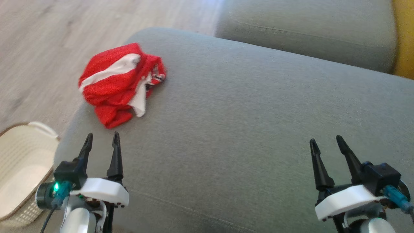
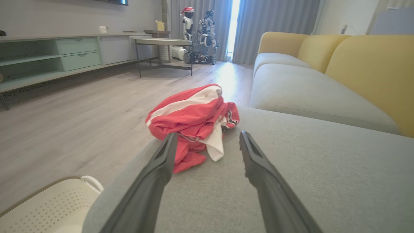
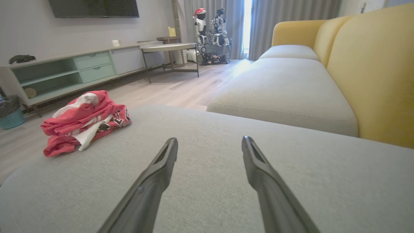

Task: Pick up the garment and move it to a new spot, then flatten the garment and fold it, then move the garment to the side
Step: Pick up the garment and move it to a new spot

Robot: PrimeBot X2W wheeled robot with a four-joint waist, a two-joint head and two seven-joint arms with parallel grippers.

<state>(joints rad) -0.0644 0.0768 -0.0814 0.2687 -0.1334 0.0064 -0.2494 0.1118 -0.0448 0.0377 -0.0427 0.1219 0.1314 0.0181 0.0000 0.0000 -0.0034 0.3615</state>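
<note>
Farthest left, a cream perforated plastic basket (image 1: 22, 155) stands on the pale wooden floor (image 1: 48, 38), down beside the left pincer (image 1: 102, 134) and on its outer side. That pincer is spread wide with nothing between its two dark fingers. It hovers over the near left corner of the grey fabric sofa cushion (image 1: 242, 113), and whether it touches the cloth cannot be told.

Just ahead of its fingertips lies the crumpled red and white garment (image 1: 116, 81), bunched in a heap on the cushion's left edge. It is close to the tips but apart from them. In the left wrist view the heap (image 2: 190, 113) sits straight in front of the gap, partly hidden behind the left finger.

Well to the right, across bare grey fabric, the right pincer (image 1: 325, 139) is likewise spread wide and holds nothing. From its wrist view the garment (image 3: 81, 123) lies far off to its left. Beyond and right of this pincer rises the yellow sofa backrest (image 1: 402, 38).
</note>
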